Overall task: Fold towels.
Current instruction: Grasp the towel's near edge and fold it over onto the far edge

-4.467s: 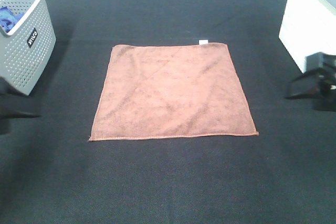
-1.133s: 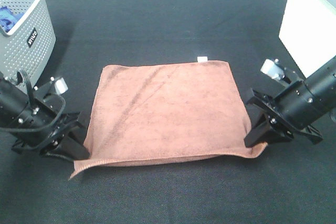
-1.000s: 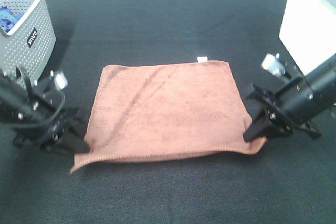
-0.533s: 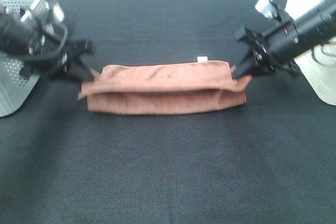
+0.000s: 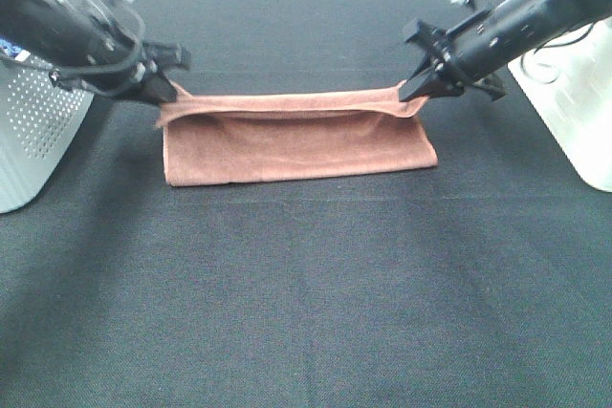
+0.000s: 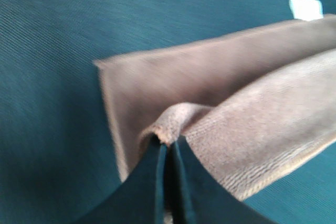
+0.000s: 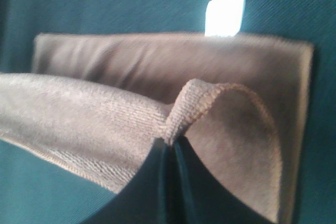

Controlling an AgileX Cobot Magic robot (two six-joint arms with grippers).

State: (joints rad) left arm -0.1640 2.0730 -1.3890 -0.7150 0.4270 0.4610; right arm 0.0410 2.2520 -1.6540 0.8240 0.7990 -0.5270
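Observation:
The terracotta towel (image 5: 296,140) lies folded over on the black table, its upper layer held up along the far edge. My left gripper (image 5: 164,93) is shut on the towel's left corner, which shows pinched in the left wrist view (image 6: 167,142). My right gripper (image 5: 413,93) is shut on the right corner, pinched in the right wrist view (image 7: 170,140). The towel's white tag shows in both wrist views (image 7: 224,16) (image 6: 305,8). The lower layer (image 6: 173,80) lies flat under the lifted one.
A grey perforated basket (image 5: 33,131) stands at the far left of the table. A white box (image 5: 574,93) stands at the far right, close to the right arm. The black cloth surface (image 5: 306,293) spreads out in front of the towel.
Both grippers have carried the towel's near edge up and over to the far edge, folding it in half. In the last half second they moved further back and the fold flattened.

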